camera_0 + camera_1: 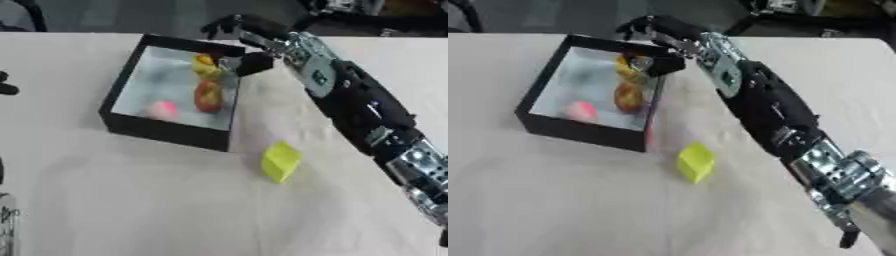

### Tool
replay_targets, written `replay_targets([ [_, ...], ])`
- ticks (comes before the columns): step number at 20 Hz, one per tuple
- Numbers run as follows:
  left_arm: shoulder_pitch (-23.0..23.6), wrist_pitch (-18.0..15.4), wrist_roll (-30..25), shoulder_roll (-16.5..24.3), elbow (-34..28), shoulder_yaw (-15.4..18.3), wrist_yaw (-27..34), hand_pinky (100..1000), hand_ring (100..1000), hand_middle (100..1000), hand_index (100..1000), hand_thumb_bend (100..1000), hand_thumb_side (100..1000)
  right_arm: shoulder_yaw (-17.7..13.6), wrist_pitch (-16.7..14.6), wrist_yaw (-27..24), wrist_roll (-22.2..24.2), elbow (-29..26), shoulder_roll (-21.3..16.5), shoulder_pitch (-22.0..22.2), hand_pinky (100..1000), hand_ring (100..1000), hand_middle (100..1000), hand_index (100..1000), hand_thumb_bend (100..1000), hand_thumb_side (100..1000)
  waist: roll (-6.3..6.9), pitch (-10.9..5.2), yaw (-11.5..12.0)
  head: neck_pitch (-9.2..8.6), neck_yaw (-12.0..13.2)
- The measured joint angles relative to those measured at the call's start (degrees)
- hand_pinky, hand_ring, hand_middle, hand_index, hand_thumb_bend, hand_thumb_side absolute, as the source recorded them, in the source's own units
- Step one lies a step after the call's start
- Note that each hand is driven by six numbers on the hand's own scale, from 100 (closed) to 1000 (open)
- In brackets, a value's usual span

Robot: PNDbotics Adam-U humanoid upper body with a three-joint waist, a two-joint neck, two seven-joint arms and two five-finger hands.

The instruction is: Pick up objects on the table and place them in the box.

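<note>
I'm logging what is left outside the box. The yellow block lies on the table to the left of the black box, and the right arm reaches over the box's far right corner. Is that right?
Not quite. The yellow block lies on the table in front of the black box, off its near right corner, not to its left; the left eye view shows it. The right hand does reach over the box's far right corner.

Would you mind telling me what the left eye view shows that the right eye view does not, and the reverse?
Only the left eye view shows dark shapes at the table's left edge. The right eye view shows more of the right arm's silver wrist section running to the lower right corner. Both show the black box holding a pink thing, an orange-red thing and a yellow thing, the right hand at the box's far right corner, and the yellow block on the table outside it.
</note>
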Motion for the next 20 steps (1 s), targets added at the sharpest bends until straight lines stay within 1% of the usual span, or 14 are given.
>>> replay_targets([
  [1, 0.00, 0.00, 0.01, 0.00, 0.00, 0.01, 0.00, 473, 520, 478, 669, 100, 922, 0.05, -0.10, 0.03, 0.39, -0.32, 0.00, 0.29, 838, 905, 771, 944, 100, 880, 0.00, 0.00, -0.20, 0.00, 0.12],
  [2, 0.01, -0.01, 0.03, 0.00, 0.00, 0.02, -0.01, 473, 520, 478, 669, 100, 922, 0.05, -0.22, -0.01, 0.80, -0.91, -0.10, 0.68, 839, 905, 771, 944, 100, 870, 0.00, 0.00, -0.51, 0.00, 0.25],
  [3, 0.03, -0.02, 0.08, 0.00, 0.00, 0.04, -0.03, 472, 520, 478, 669, 100, 923, 0.05, -0.33, -0.28, 1.24, -1.69, -0.41, 1.21, 840, 906, 772, 941, 100, 771, 0.00, 0.00, -0.89, 0.00, 0.45],
  [4, 0.06, 0.01, 0.17, 0.02, 0.00, 0.16, -0.06, 472, 520, 477, 669, 100, 924, 0.05, -0.45, -0.79, 1.64, -2.80, -0.93, 1.81, 841, 905, 772, 937, 100, 749, 0.00, 0.00, -1.36, 0.00, 0.76],
  [5, 0.11, 0.05, 0.35, 0.04, 0.00, 0.38, -0.13, 471, 520, 477, 669, 100, 924, 0.05, -0.57, -1.54, 2.04, -4.24, -1.61, 2.60, 841, 904, 770, 931, 100, 700, 0.00, 0.00, -1.92, 0.00, 1.14],
  [6, 0.20, 0.08, 0.57, 0.10, 0.01, 0.57, -0.25, 471, 520, 477, 669, 100, 924, 0.05, -0.73, -2.44, 2.39, -5.95, -2.44, 3.59, 842, 904, 771, 931, 100, 678, 0.00, 0.00, -2.51, 0.00, 1.58],
  [7, 0.31, 0.15, 0.82, 0.30, 0.02, 0.80, -0.38, 470, 520, 477, 669, 100, 924, 0.05, -0.84, -3.35, 2.82, -7.83, -3.29, 4.70, 844, 903, 776, 934, 100, 617, 0.00, 0.00, -3.03, 0.00, 2.01],
  [8, 0.48, 0.18, 1.05, 0.59, 0.02, 1.06, -0.54, 470, 521, 477, 669, 100, 925, 0.07, -0.98, -4.17, 3.33, -9.82, -4.11, 5.75, 844, 902, 778, 935, 100, 583, 0.00, 0.00, -3.45, 0.00, 2.41],
  [10, 0.65, 0.30, 1.51, 1.10, 0.08, 1.52, -0.79, 469, 522, 477, 670, 100, 927, 0.24, -1.15, -5.72, 4.64, -14.16, -5.64, 8.09, 841, 901, 775, 936, 100, 623, -0.04, 0.00, -4.27, 0.00, 3.13],
  [12, 0.77, 0.49, 1.82, 1.51, 0.28, 1.86, -1.12, 469, 522, 477, 670, 100, 928, 0.41, -1.07, -7.47, 6.28, -18.58, -7.08, 10.81, 841, 900, 774, 937, 100, 609, -0.08, -0.01, -4.96, 0.00, 3.83],
  [16, 1.26, 0.87, 2.40, 1.98, 0.48, 2.50, -1.59, 467, 522, 477, 670, 100, 931, 0.15, -0.13, -11.66, 9.21, -27.78, -10.09, 16.83, 835, 891, 769, 942, 100, 640, -0.20, -0.07, -6.20, 0.00, 4.79],
  [18, 1.53, 1.00, 2.71, 2.08, 0.71, 2.75, -1.79, 466, 522, 476, 670, 100, 932, -0.29, 0.51, -13.64, 10.48, -32.03, -11.37, 19.82, 835, 895, 777, 946, 100, 658, -0.28, -0.07, -6.40, 0.00, 5.03],
  [20, 1.57, 1.08, 3.02, 2.12, 0.84, 2.93, -1.96, 465, 523, 476, 670, 100, 934, -0.63, 0.93, -15.48, 11.91, -35.73, -12.45, 22.65, 840, 906, 794, 949, 100, 724, -0.30, -0.07, -6.70, 0.00, 5.29],
])
